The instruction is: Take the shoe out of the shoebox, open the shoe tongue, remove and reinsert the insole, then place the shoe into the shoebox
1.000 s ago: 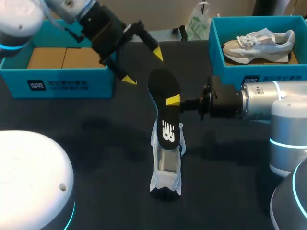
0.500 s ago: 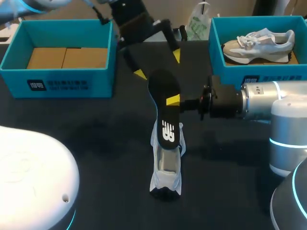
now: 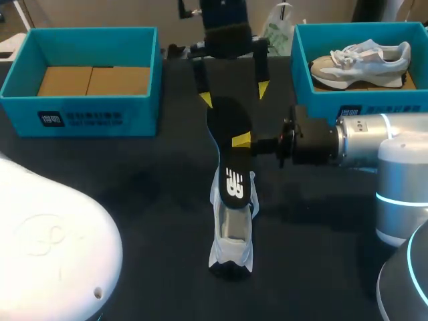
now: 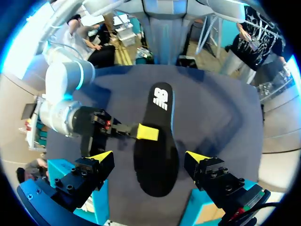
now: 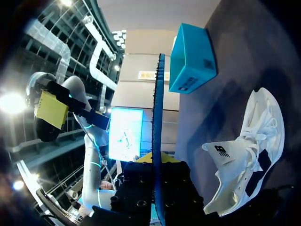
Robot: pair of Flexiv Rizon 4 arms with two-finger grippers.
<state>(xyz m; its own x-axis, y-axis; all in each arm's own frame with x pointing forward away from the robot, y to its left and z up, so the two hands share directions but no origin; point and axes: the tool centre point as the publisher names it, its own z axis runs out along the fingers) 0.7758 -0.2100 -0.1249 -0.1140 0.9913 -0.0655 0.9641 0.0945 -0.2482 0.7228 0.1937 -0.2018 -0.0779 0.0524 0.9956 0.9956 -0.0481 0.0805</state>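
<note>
A black insole (image 3: 229,134) is held flat over the white shoe (image 3: 232,231), which lies on the dark table. My right gripper (image 3: 241,140) comes in from the right and is shut on the insole's middle. The insole's near end overlaps the shoe's opening; I cannot tell whether it is inside. My left gripper (image 3: 234,95) hangs open just behind the insole's far end, its yellow fingertips (image 3: 206,100) to either side, not touching. In the left wrist view the insole (image 4: 157,141) lies between the open fingers (image 4: 101,156). The right wrist view shows the insole (image 5: 157,141) edge-on and the shoe (image 5: 249,141) beneath.
A teal shoebox (image 3: 80,117) with brown cardboard inside stands at the back left. A second teal shoebox (image 3: 354,100) at the back right holds another grey-white shoe (image 3: 361,60). A white plastic bag (image 3: 275,33) lies at the far edge.
My left gripper has swung right from above the left box to behind the insole's far end, turning so its fingers straddle it. The right gripper, insole and shoe have stayed put.
</note>
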